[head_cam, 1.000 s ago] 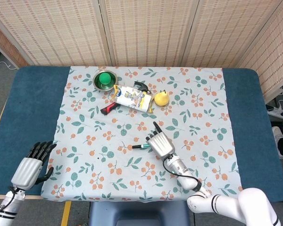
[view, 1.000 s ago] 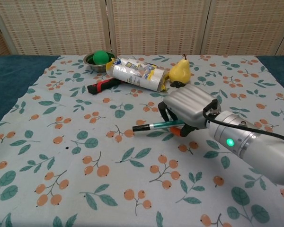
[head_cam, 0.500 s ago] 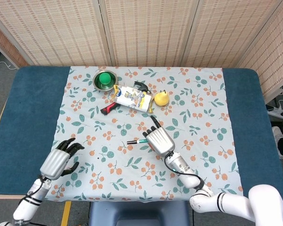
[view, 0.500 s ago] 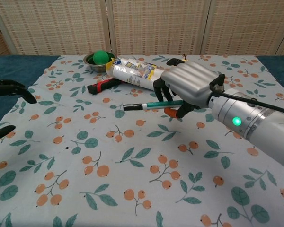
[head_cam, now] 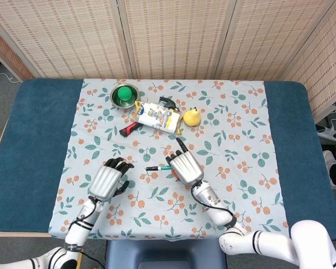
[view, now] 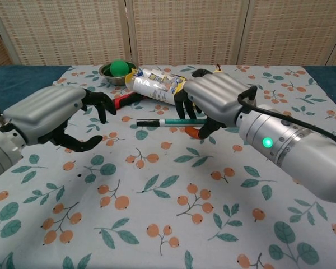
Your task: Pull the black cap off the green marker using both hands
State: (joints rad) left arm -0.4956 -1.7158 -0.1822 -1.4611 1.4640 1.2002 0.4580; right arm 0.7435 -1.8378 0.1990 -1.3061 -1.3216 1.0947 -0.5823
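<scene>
My right hand [head_cam: 183, 167] [view: 213, 101] grips the green marker [view: 173, 121] above the cloth and holds it level. The marker's black cap [view: 147, 121] [head_cam: 153, 168] sticks out to the left of the hand. The green barrel shows only briefly before the fingers hide it. My left hand [head_cam: 107, 180] [view: 50, 112] hovers left of the cap with fingers spread and nothing between them, a short gap away from the cap tip.
At the back of the floral cloth [head_cam: 235, 134] lie a metal bowl with a green ball [head_cam: 123, 94], a crumpled printed packet [head_cam: 157, 116], a yellow pear [head_cam: 191, 117] and a red-and-black tool [head_cam: 129, 129]. Blue table [head_cam: 39, 129] flanks the cloth.
My left hand has swung in from the table's left edge toward the marker's cap. My right hand has lifted the marker off the cloth and carried it slightly leftward.
</scene>
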